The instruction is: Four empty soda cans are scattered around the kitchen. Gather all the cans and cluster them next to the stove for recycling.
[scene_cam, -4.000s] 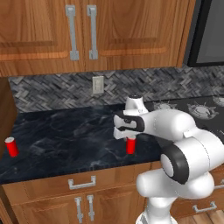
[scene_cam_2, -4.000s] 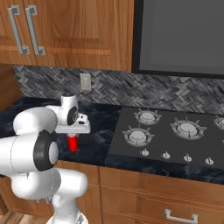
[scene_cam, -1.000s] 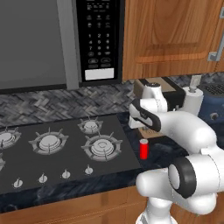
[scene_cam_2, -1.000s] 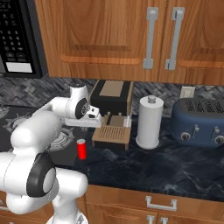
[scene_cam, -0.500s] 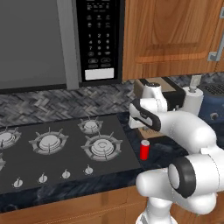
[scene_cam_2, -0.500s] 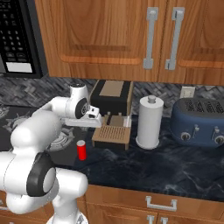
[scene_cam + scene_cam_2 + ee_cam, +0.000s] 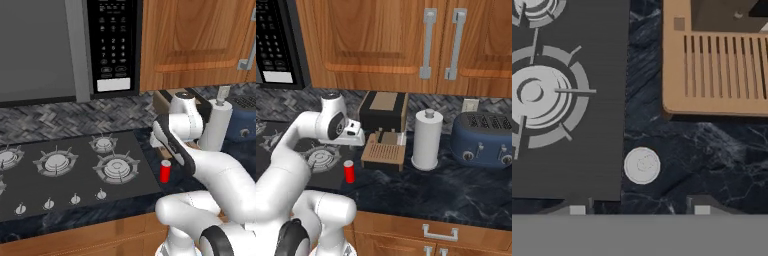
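Note:
One red soda can (image 7: 165, 171) with a silvery top stands upright on the dark counter, just off the right edge of the black stove (image 7: 30, 185). From above, the can (image 7: 642, 165) sits right beside the stove's glass edge (image 7: 602, 145). My gripper (image 7: 353, 142) hangs a short way above the can (image 7: 349, 171). In the hand view the gripper (image 7: 639, 210) is open, its fingertips (image 7: 577, 210) wide apart with nothing between them.
A black coffee machine with a wooden slatted tray (image 7: 383, 150) stands just behind and right of the can. Further right are a white paper-towel roll (image 7: 426, 140) and a blue toaster (image 7: 481, 140). A microwave (image 7: 107, 45) hangs above the stove.
Since the oldest frames the base has driven from another stretch of counter to the stove's right side, and the can then at the gripper now stands on the counter. Only my arm visibly moved in the last second.

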